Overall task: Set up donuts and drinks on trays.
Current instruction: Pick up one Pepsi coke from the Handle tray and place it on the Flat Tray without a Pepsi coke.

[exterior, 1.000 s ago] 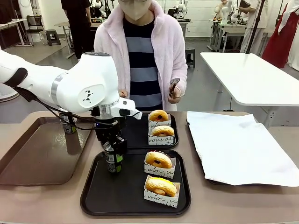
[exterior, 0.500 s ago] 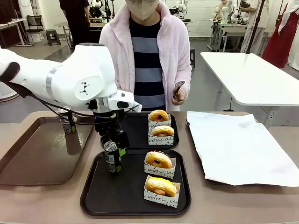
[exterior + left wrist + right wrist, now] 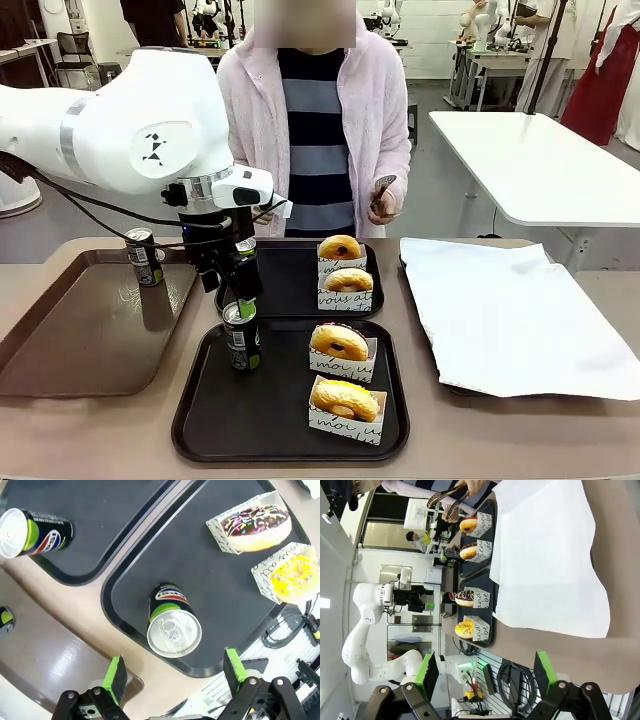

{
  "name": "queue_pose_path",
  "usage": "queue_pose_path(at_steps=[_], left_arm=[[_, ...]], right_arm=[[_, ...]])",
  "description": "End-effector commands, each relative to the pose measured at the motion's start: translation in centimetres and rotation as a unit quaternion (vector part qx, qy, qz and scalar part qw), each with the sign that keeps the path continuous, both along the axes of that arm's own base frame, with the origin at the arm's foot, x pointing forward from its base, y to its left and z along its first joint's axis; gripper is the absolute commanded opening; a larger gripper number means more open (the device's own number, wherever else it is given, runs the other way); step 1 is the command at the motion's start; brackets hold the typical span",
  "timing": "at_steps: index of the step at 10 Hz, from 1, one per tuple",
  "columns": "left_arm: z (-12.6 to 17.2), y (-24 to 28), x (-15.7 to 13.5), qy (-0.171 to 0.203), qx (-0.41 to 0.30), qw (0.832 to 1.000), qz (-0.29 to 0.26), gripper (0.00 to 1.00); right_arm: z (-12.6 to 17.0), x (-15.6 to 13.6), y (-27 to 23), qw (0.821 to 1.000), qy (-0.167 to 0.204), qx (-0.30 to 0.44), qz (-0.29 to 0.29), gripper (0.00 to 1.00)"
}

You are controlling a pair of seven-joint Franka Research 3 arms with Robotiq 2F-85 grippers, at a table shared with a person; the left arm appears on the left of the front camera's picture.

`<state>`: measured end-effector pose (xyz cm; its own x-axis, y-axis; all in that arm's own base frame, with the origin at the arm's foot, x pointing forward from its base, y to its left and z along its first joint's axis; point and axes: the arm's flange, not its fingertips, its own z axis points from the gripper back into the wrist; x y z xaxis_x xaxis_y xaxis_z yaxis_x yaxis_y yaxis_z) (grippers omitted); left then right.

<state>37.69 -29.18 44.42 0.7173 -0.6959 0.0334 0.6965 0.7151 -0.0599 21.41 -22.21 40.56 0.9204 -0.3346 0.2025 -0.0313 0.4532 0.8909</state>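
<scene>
Your left claw (image 3: 172, 672) hangs spread wide, gripping nothing, directly above the slim black Pepsi can with silver top (image 3: 172, 622). Under the claw, that can stands upright, long axis vertical, on the near black plastic square tray (image 3: 215, 415) atop a brown table (image 3: 110, 435).

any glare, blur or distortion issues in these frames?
Front view: sharp and evenly lit; brown tray carries a soft sheen mirroring the can on it. Left wrist view: wide-angle tilt, near can crisp, glare streak on the brown surface at lower left, green fingers slightly soft. Right wrist view: rolled sideways, white paper bright but not blown out.
</scene>
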Motion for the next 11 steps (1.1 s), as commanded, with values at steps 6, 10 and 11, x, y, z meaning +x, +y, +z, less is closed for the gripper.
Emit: queue_pose_path(at_steps=[6,10,11], left_arm=[[0.0,0.0,0.0,0.000,0.000,1.000,0.000,1.00],[1.9,5.7,2.2,-0.060,0.009,0.992,0.112,1.00],[3.2,10.2,2.6,-0.073,-0.003,0.982,0.175,1.00]], right_arm=[[-0.1,0.1,-0.1,1.000,-0.009,0.005,0.001,1.00],[-0.1,0.1,-0.1,1.000,-0.009,0.005,0.001,1.00],[-0.1,0.1,-0.1,1.000,-0.009,0.005,0.001,1.00]])
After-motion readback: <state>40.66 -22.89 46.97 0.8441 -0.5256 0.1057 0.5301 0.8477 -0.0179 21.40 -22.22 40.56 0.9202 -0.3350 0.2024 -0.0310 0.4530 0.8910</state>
